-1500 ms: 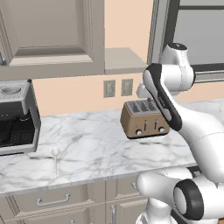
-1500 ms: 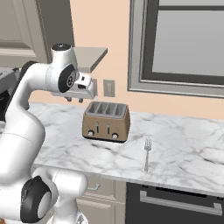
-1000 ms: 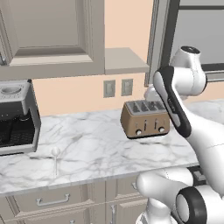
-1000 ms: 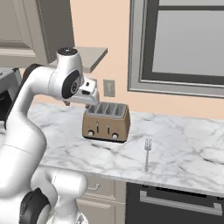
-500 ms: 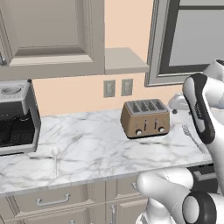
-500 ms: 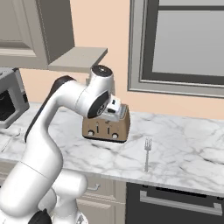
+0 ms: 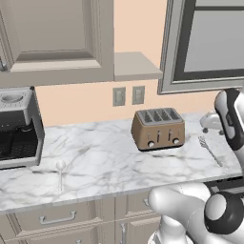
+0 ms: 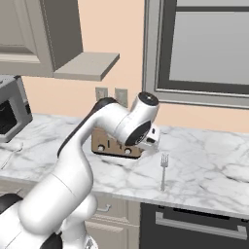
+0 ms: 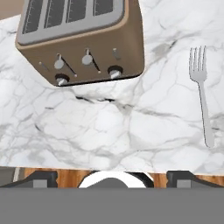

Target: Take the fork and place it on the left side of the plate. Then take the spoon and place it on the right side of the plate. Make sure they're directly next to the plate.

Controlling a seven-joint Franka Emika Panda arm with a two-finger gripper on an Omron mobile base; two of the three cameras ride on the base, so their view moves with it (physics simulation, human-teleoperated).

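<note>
The fork [image 7: 209, 149] lies flat on the marble counter, right of the toaster, tines pointing to the wall; it also shows as fork [image 8: 164, 171] and fork [image 9: 202, 93]. The spoon [image 7: 60, 172] lies far to the left, near the coffee machine. A pale round shape cut by the right edge is my own hand, not the plate. My gripper [image 8: 151, 139] hangs above the counter by the toaster's right front corner, left of the fork. In the hand view the gripper [image 9: 113, 178] is open, its fingertips [image 9: 40, 179] wide apart with nothing between them.
A brown four-slot toaster [image 7: 158, 128] stands mid-counter against the wall, behind and to the left of my hand. A coffee machine [image 7: 16, 128] stands at the far left. The counter's front edge [image 7: 119, 190] runs just in front of the fork's handle.
The arm has swung from high over the toaster's left side to the right and down, ending beside the toaster near the fork. The gripper stayed open. Fork and spoon have not moved.
</note>
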